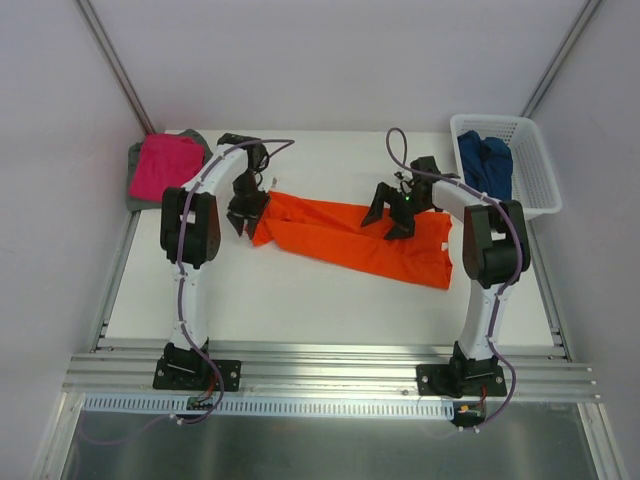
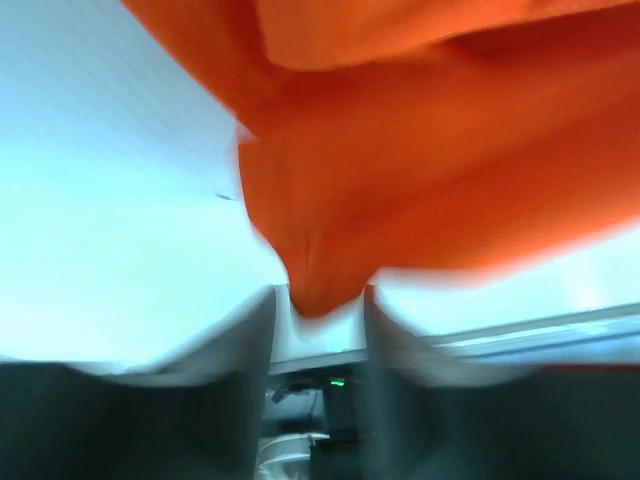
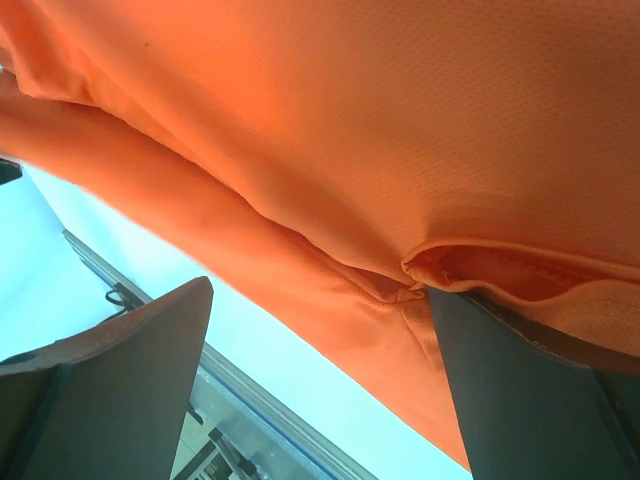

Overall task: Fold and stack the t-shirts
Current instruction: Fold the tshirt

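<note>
Orange shirt [image 1: 350,235] laid left to right across mid-table, an arm at each end.
Left gripper [image 2: 320,300] at the left tip, fingers near together, nub of cloth loose between by the look of it, though blurred. Right gripper [image 1: 388,222] over the right part, fingers spread wide, cloth between them, nothing held. Long axis tilted slightly nearer at the right end. Each end nearest its own arm for the fold. Pink shirt [image 1: 165,165] on grey shirt [image 1: 133,190] at far left corner; blue shirt [image 1: 485,162] in basket [image 1: 538,200] at far right. Both well apart from the fold path, probably no obstruction.
</note>
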Robot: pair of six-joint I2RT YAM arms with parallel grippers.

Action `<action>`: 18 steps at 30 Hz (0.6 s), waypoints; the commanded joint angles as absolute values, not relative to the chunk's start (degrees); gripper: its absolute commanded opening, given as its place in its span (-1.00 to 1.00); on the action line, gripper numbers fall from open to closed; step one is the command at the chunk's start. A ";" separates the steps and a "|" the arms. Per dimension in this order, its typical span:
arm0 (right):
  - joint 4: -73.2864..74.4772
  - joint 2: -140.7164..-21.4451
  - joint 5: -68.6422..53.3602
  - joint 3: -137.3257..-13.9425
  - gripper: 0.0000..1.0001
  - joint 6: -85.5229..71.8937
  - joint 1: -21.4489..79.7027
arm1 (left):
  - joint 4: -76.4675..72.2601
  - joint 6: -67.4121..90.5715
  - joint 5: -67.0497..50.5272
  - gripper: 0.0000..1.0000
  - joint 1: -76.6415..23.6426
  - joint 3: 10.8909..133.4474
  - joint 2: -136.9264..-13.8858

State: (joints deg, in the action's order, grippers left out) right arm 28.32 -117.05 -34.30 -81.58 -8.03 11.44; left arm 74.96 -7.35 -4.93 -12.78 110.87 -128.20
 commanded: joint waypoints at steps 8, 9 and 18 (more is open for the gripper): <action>31.90 -114.35 -30.32 -77.87 0.91 -5.71 10.81 | 75.41 -6.68 0.27 0.98 -14.94 110.84 -121.30; 31.90 -114.08 -30.32 -77.78 0.91 -5.80 10.90 | 75.41 -6.51 0.09 0.98 -15.12 109.35 -120.68; 31.03 -112.76 -30.76 -76.47 0.91 -7.03 11.43 | 75.59 -5.36 -7.47 0.46 -15.73 104.40 -123.04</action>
